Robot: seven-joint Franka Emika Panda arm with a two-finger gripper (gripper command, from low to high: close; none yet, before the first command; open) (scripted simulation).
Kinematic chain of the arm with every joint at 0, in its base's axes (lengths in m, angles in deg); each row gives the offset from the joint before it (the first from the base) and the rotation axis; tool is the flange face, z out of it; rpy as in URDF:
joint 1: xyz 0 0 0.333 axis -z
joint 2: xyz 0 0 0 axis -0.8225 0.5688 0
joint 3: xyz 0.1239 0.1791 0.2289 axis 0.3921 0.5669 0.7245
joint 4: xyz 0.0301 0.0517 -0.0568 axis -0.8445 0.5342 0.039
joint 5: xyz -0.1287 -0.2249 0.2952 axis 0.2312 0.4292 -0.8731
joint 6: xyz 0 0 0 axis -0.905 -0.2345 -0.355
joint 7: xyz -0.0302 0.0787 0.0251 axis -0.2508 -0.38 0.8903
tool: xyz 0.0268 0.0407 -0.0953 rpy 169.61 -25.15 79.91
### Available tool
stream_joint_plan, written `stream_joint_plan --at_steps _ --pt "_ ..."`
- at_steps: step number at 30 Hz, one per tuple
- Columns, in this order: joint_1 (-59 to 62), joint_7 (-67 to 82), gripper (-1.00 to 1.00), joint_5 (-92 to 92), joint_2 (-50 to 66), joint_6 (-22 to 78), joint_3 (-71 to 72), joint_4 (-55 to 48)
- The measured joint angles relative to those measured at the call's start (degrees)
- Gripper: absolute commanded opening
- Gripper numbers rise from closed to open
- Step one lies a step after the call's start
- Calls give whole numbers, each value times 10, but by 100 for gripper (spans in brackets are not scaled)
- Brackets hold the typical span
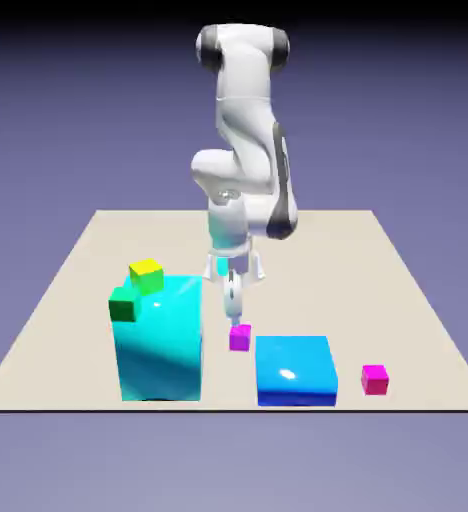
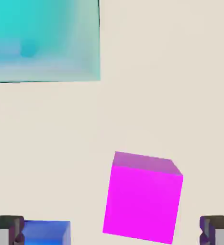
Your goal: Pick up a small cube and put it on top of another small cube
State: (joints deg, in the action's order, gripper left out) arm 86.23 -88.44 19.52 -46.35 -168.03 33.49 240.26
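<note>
The tiny purplish-magenta cube [image 1: 239,337] rests on the table between the cyan block [image 1: 158,340] and the blue block [image 1: 296,370]. My gripper [image 1: 235,303] hangs just above it, pointing down and open. In the hand view the cube [image 2: 142,198] looms large between the two grey fingertips [image 2: 6,230], nearer the right one, and neither touches it. A pinker hot-magenta cube [image 1: 375,379] of the same size lies alone at the exterior view's right, beyond the blue block.
A yellow cube [image 1: 145,272] and a green cube [image 1: 123,304] sit on top of the tall cyan block, near its left edge. The hand view shows the cyan block [image 2: 42,38] at top left and a corner of the blue block [image 2: 44,233] at bottom left.
</note>
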Motion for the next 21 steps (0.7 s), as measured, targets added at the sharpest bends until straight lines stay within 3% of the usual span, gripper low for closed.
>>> stream_joint_plan --at_steps 10,11,21 --pt "-81 -81 0 135 187 -161 -117 -24" --pt "-87 -87 -100 145 201 -172 -125 -26" --pt "-15 -15 -100 25 35 -30 -22 -4"
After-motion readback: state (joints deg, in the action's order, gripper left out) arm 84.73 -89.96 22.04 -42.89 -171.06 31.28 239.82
